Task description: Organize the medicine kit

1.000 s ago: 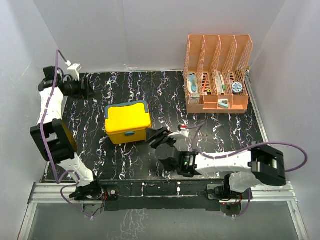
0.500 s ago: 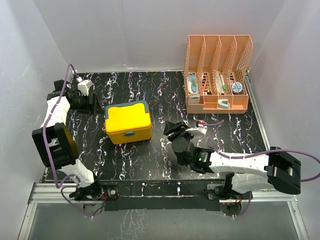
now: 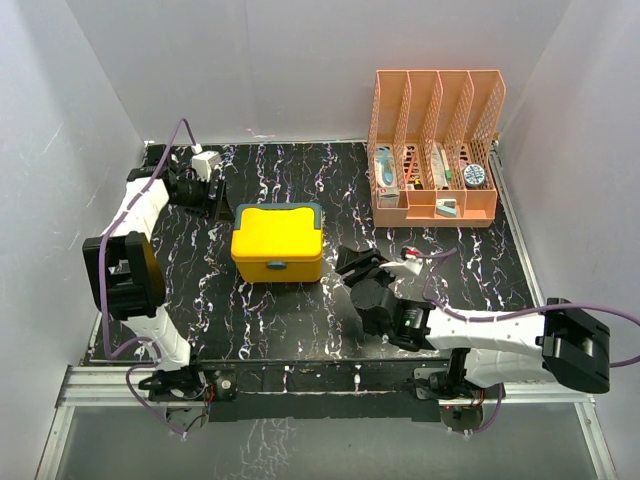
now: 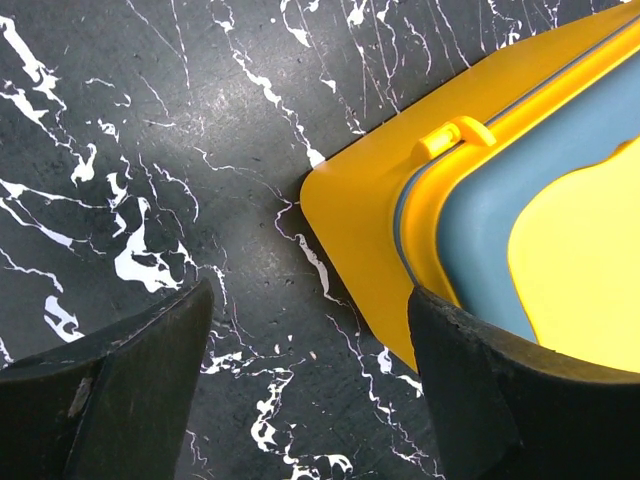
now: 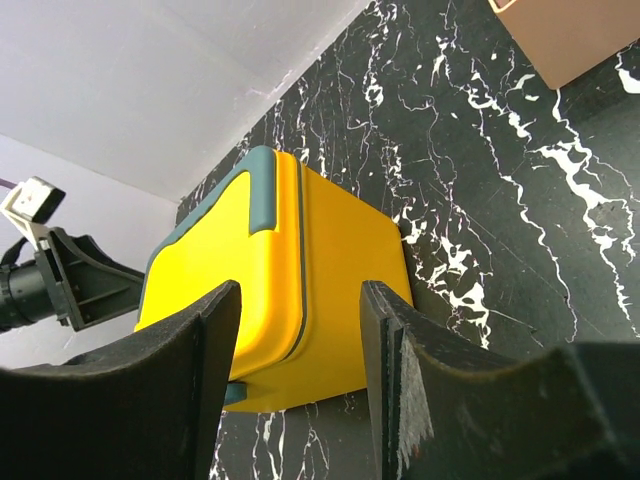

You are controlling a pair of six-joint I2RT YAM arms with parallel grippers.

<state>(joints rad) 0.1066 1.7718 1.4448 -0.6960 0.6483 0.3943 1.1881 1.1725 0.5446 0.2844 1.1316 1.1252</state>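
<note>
Working outward: note right hand (image 3: 350, 266), fingers apart and empty, at 4 o'clock of the closed medicine kit (image 3: 278, 240), left of counter (image 3: 300, 315) centre. At its 10 o'clock, left hand (image 3: 215, 197), spread wide, empty. Expect sliding or tipping under one-sided pushing; brace before unlatching.

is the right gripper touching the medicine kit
Apart. The top external view shows a strip of bare table between the right gripper fingertips and the right side of the medicine kit.
</note>
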